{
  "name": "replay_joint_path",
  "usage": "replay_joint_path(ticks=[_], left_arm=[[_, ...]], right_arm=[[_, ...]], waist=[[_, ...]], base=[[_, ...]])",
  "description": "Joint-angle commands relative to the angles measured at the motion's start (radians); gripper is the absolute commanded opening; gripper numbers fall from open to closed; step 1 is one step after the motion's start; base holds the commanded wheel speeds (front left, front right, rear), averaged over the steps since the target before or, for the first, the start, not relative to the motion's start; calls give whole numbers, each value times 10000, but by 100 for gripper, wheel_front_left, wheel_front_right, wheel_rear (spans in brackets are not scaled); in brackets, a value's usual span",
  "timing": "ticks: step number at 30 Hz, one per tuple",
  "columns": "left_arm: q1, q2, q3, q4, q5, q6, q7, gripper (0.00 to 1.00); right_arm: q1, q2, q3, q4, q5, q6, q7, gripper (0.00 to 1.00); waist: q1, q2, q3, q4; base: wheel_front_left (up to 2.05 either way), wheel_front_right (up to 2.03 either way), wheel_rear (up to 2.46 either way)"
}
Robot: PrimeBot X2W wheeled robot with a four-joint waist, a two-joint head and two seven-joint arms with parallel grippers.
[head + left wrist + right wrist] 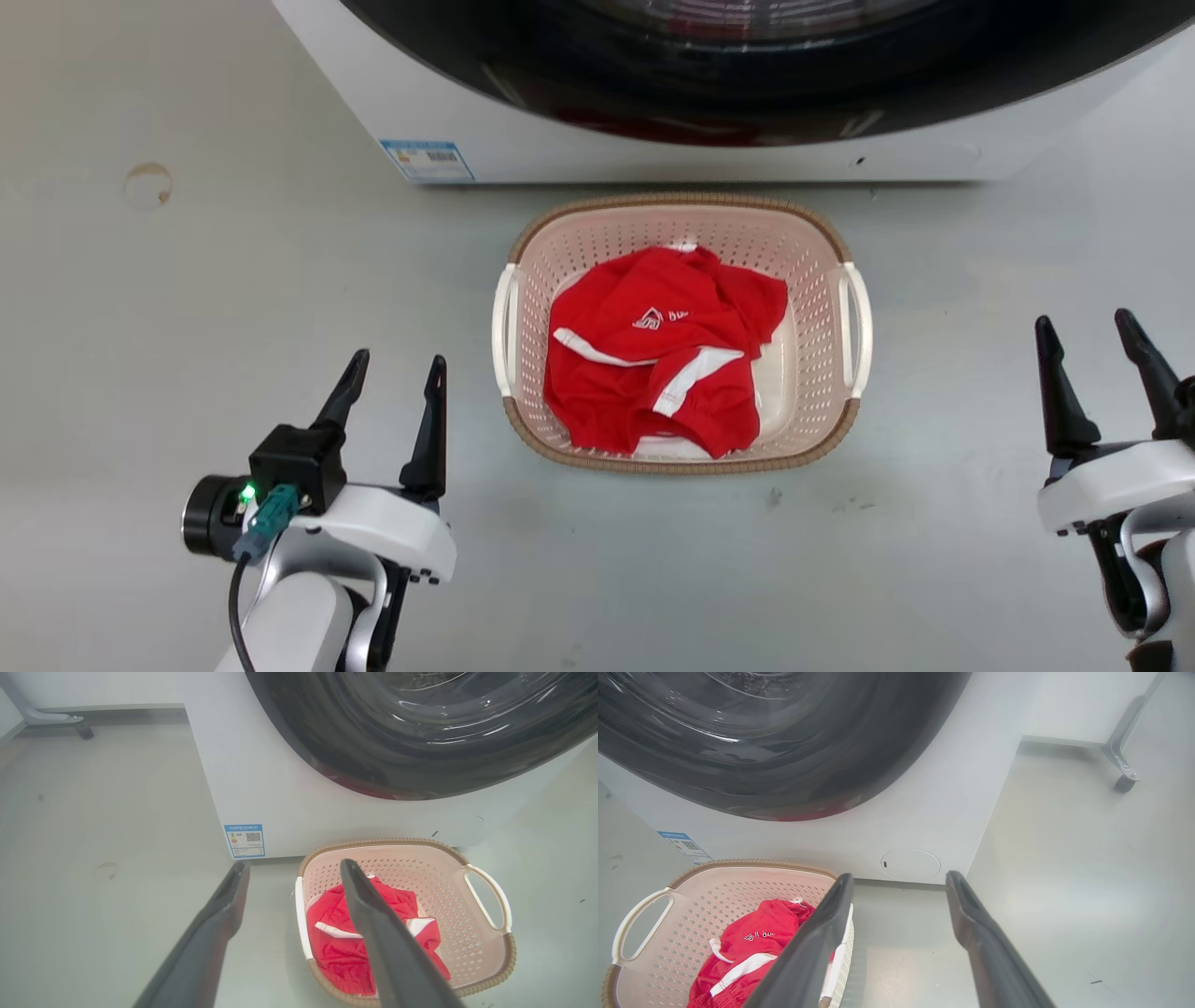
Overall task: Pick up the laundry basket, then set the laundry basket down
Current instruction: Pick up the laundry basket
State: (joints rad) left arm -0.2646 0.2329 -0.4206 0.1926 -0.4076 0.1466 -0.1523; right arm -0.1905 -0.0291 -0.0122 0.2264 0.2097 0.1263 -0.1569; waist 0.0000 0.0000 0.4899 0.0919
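On the floor (233,327), the laundry basket (597,233) sits just near of the washer (560,140), red garment (653,355) inside. Long axis runs left-right, a white handle (504,327) at each end. The left tool (399,359) and right tool (1083,319) flank it, fingers apart, empty. The left tool stands nearer its handle.

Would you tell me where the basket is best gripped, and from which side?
Probably by its white loop handles: the left handle from the left, the right handle from the right. The basket sits level on the floor, the loops jut from its sides, and a red garment fills the middle.
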Motion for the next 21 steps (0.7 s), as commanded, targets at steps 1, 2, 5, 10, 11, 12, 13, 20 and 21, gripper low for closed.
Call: replay_joint_path(ticks=[1, 2, 5, 10, 11, 12, 13, 20, 21], left_arm=[[-534, 66, 288, 80, -127, -136, -245, 100], [-710, -22, 293, 261, -183, -224, -347, 100], [-1235, -255, 339, 856, -313, -475, -632, 100], [-2068, -601, 429, 1960, -477, -984, -947, 100], [-2234, -651, 442, 2195, -476, -1082, -982, 100], [-2402, -703, 460, 2420, -471, -1176, -1012, 100], [-2402, -703, 460, 2420, -471, -1176, -1012, 100], [-3437, -1143, 713, 3401, -250, -1856, -1088, 100], [-3521, -1206, 781, 3458, -196, -1938, -1089, 100]], right_arm=[[-267, -212, 72, -282, -12, 44, -235, 100], [-332, -212, 21, -270, 30, 44, -290, 100], [-550, -212, -100, -139, 169, 44, -466, 100], [-1017, -212, 28, 274, 439, 44, -773, 100], [-1122, -212, 128, 377, 414, 44, -811, 100], [-1236, -212, 235, 476, 537, 44, -850, 100], [-1236, -212, 235, 476, 537, 44, -850, 100], [-2054, -212, 1019, 1300, 856, 44, -995, 100], [-2158, -212, 1125, 1422, 883, 44, -1007, 100]], waist=[[0, 0, 1179, 185], [0, 0, 1399, 223], [0, 0, 2006, 340], [0, 0, 2788, 510], [0, 0, 2922, 540], [0, 0, 3051, 567], [0, 0, 3051, 567], [0, 0, 3744, 792], [0, 0, 3809, 805]], base=[[0, 0, 0], [0, 0, 0], [0, 0, 0], [0, 0, 0], [0, 0, 0], [0, 0, 0], [0, 0, 0], [0, 0, 0], [0, 0, 0]])
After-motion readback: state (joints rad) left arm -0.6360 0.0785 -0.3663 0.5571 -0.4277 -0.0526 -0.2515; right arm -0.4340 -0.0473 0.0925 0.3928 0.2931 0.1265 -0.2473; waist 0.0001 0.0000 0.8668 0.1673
